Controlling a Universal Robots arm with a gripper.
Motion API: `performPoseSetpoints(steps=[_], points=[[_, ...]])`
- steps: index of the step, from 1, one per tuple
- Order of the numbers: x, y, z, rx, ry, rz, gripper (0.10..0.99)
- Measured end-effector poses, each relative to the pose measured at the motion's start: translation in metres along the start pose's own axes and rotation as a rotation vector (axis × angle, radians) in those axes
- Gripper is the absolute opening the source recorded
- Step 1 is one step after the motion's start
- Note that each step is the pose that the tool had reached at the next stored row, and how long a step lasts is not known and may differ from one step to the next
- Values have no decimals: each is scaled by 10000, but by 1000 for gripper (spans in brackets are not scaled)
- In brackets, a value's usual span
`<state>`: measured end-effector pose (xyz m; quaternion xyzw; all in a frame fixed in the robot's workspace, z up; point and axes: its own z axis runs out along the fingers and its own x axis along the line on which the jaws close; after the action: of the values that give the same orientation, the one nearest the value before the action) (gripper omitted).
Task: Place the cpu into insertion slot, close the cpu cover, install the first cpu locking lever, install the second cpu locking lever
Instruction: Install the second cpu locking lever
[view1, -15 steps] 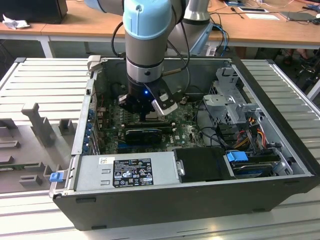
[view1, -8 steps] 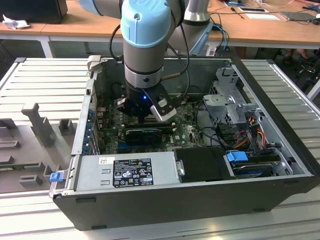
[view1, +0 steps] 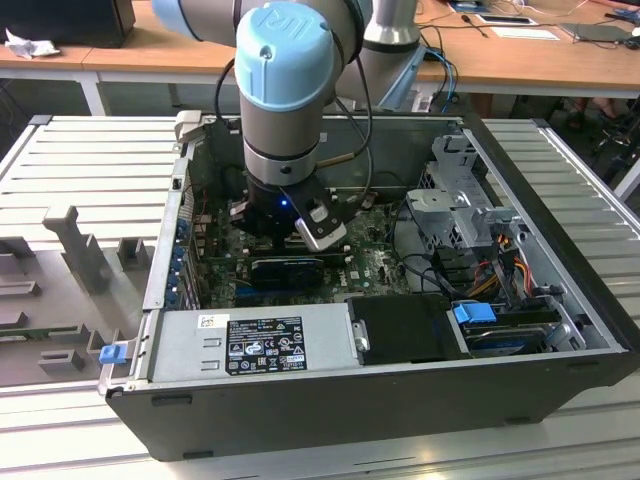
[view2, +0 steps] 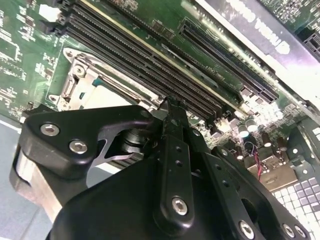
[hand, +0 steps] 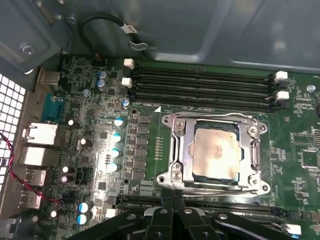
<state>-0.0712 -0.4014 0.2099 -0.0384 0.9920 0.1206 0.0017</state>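
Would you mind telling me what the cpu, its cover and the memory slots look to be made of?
The cpu looks like dull, pale metal with a brushed, slightly smudged sheen. The cover around it looks like bare stamped steel, silvery with bright glints along its edges. The memory slots look like matte black moulded plastic with white plastic end clips.

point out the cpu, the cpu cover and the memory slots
pale beige-silver square cpu (hand: 214, 152), first wrist view, centre of its top face
silvery square metal cpu cover (hand: 182, 150), first wrist view, side rail
long black memory slots (hand: 202, 90), first wrist view, middle

An open computer case (view1: 560, 330) holds a green motherboard (hand: 90, 100), black memory slots (hand: 200, 85), and a power supply (view1: 250, 340).
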Motion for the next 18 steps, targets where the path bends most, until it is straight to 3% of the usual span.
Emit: performPoseSetpoints(steps=[4,8,9,11,14,18], points=[[24,-16,63,-337,-27,-2,106],[26,-29,86,-498,-39,-5,106],[32,-44,90,-620,-48,-8,106],[35,-68,108,-766,-57,-8,106],[36,-78,135,-915,-73,-9,106],[47,-86,163,-994,-73,-13,106]])
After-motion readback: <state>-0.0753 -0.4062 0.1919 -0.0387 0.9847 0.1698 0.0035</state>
